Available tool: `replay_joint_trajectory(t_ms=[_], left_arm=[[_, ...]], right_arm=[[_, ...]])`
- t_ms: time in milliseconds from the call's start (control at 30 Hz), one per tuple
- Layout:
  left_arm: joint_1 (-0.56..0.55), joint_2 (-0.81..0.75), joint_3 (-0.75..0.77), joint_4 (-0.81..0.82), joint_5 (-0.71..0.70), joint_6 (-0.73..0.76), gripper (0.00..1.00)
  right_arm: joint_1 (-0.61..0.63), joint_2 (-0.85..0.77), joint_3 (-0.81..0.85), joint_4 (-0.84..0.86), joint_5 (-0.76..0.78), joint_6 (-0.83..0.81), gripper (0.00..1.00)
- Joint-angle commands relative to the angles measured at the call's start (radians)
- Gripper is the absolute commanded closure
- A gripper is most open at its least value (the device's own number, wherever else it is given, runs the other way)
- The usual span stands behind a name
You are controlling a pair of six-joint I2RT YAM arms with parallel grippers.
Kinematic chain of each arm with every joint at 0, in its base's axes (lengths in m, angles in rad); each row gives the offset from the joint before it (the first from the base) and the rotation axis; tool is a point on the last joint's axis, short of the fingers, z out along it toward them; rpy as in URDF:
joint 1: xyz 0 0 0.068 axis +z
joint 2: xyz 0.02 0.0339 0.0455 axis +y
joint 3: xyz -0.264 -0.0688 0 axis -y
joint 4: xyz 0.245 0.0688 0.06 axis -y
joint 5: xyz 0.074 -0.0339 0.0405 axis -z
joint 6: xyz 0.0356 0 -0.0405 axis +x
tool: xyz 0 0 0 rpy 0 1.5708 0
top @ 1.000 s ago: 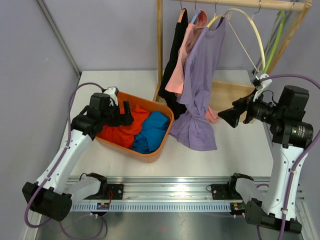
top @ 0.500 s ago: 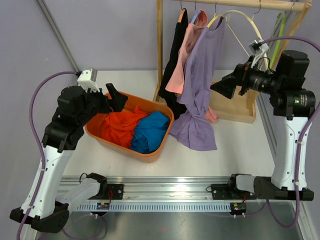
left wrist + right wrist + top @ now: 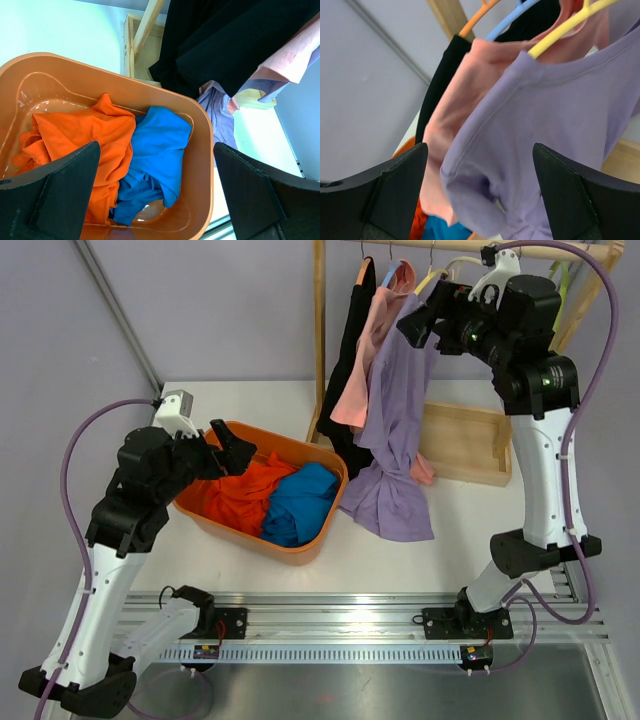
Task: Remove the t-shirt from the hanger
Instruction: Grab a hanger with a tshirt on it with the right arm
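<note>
1. a white table (image 3: 480, 530) filled the view from above, closed in by plain grey-lilac walls (image 3: 220, 310), with a metal rail (image 3: 340, 625) along its 6 o'clock edge.
2. a wooden rack (image 3: 319, 330) stood toward 12 o'clock, and its shallow wooden base (image 3: 465, 445) lay on the table at about 2 o'clock.
3. an orange bin (image 3: 300, 548) sat left of centre, at roughly 9 o'clock from the rack's base. it held a crumpled orange garment (image 3: 240, 495) and a blue garment (image 3: 300, 502).
4. the purple t-shirt (image 3: 400, 420) hung on the rack from a yellow hanger (image 3: 565, 26). its body dropped in long folds and its hem pooled on the table near the centre.
5. just beside it, toward 9 o'clock, hung a pink shirt (image 3: 365, 360) and then a black garment (image 3: 348, 370).
6. the right gripper (image 3: 420, 318) was raised at 12 o'clock beside the purple shoulder. its fingers were spread wide and held nothing.
7. the left gripper (image 3: 233, 443) hovered over the bin's 9 o'clock end, fingers wide apart and empty.
</note>
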Motion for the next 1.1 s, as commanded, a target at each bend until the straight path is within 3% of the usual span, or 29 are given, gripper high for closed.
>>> replay_joint_trajectory(t_ms=[0, 200, 433, 567, 600, 700, 900, 1000, 1033, 1067], left_arm=[[0.004, -0.016, -0.015, 0.080, 0.019, -0.031, 0.01], [0.004, -0.011, -0.024, 0.086, 0.019, -0.028, 0.01], [0.004, -0.032, -0.058, 0.107, 0.019, -0.031, 0.01], [0.004, -0.032, -0.062, 0.116, 0.021, -0.028, 0.01], [0.004, -0.029, -0.061, 0.116, 0.024, -0.024, 0.01], [0.004, -0.026, -0.056, 0.121, 0.025, -0.019, 0.01], [0.004, -0.017, -0.056, 0.150, 0.059, -0.016, 0.01], [0.004, -0.013, -0.056, 0.173, 0.093, -0.014, 0.01], [0.004, -0.011, -0.056, 0.181, 0.103, -0.014, 0.01], [0.004, -0.011, -0.056, 0.189, 0.114, -0.014, 0.01]], right_arm=[[0.059, 0.061, 0.092, 0.067, 0.233, 0.062, 0.07], [0.136, 0.176, 0.193, 0.099, 0.443, 0.037, 0.11], [0.138, 0.225, 0.204, 0.096, 0.587, 0.007, 0.26], [0.133, 0.207, 0.161, 0.093, 0.612, -0.025, 0.42], [0.127, 0.198, 0.150, 0.096, 0.613, -0.029, 0.52], [0.103, 0.158, 0.100, 0.105, 0.606, -0.047, 0.70], [0.012, 0.122, 0.047, 0.060, 0.499, -0.061, 0.83], [-0.060, 0.116, 0.043, 0.050, 0.342, -0.071, 0.98], [-0.092, 0.110, 0.038, 0.056, 0.211, -0.093, 1.00], [-0.101, 0.104, 0.032, 0.065, 0.181, -0.102, 1.00]])
